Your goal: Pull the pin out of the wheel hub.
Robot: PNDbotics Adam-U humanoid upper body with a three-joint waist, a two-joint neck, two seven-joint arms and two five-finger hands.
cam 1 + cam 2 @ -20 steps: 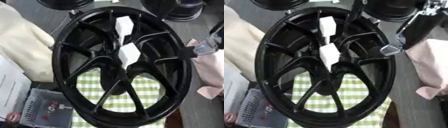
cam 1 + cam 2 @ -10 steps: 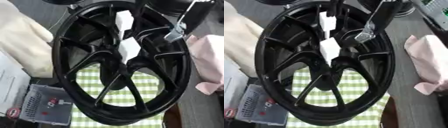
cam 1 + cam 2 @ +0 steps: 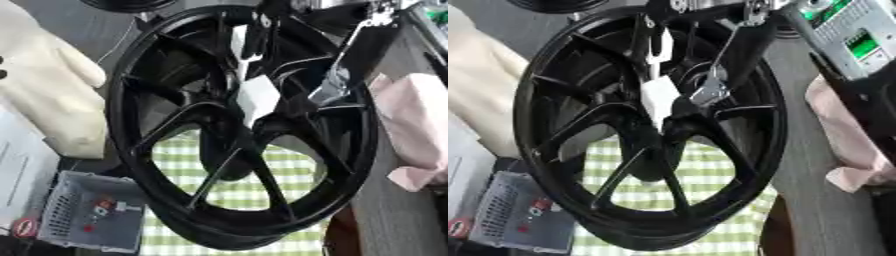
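The biggest thing in front of me is the black wheel (image 3: 236, 145). It stands tilted on the bench (image 3: 815, 200), with its spokes running out from the middle like a star. Under the wheel lies a green and white checked cloth (image 3: 262, 185), and I can see the cloth through the gaps between the spokes.

To my left is a big cream glove (image 3: 48, 95), lying just beside the wheel's rim. To my right is a pink cloth (image 3: 416, 125), bunched up on the bench near the other side of the rim. At the top right of the right eye view there is a grey box (image 3: 846, 42) with a green patch on it.

Down at the lower left sits a small grey basket (image 3: 92, 210) with little red and white bits inside. It is touching the bottom edge of the wheel, or very close to it.

My right robot hand (image 3: 709, 90) comes down from the top right, over the wheel. Its silver tip is right by the middle of the wheel. I cannot tell if its fingers are spread or pressed together.

In the middle of the wheel there is a white piece (image 3: 258, 97), and another white piece (image 3: 238, 42) sits higher up near the rim. I cannot make out the pin.
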